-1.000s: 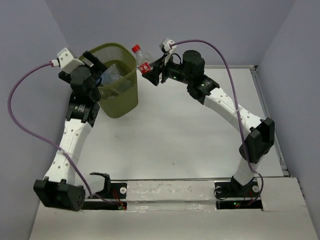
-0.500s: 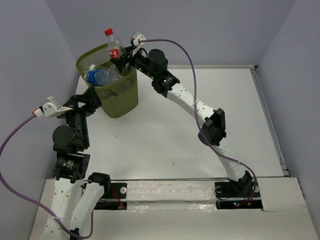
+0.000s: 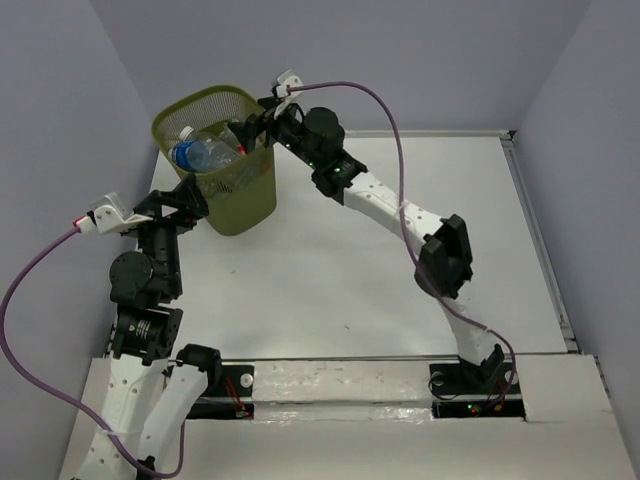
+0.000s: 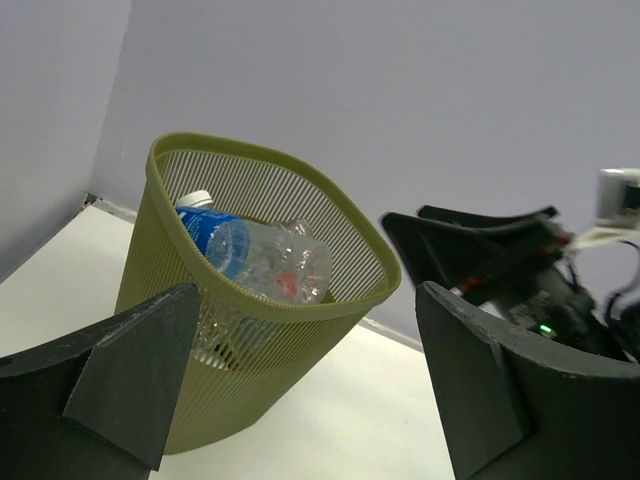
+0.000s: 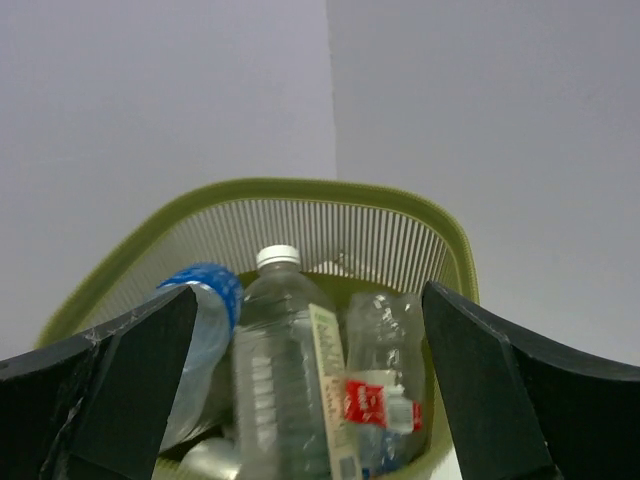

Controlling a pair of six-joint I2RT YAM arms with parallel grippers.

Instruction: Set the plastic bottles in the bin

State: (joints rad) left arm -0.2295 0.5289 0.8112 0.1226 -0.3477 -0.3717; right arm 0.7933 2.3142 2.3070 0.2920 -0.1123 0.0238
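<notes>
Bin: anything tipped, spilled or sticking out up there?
The bin stands upright with nothing spilled beside it. One oddity: it is heaped full, with a blue-labelled bottle lying crosswise near rim level.

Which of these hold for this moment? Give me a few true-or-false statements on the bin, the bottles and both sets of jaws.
1. The bin stands upright with several bottles inside. True.
2. The right jaws clamp a red-capped bottle. False: they stand open and empty at the bin's rim.
3. The left jaws are open and hold nothing. True.
4. The bin sits at the near right. False: it stands at the far left of the table.
</notes>
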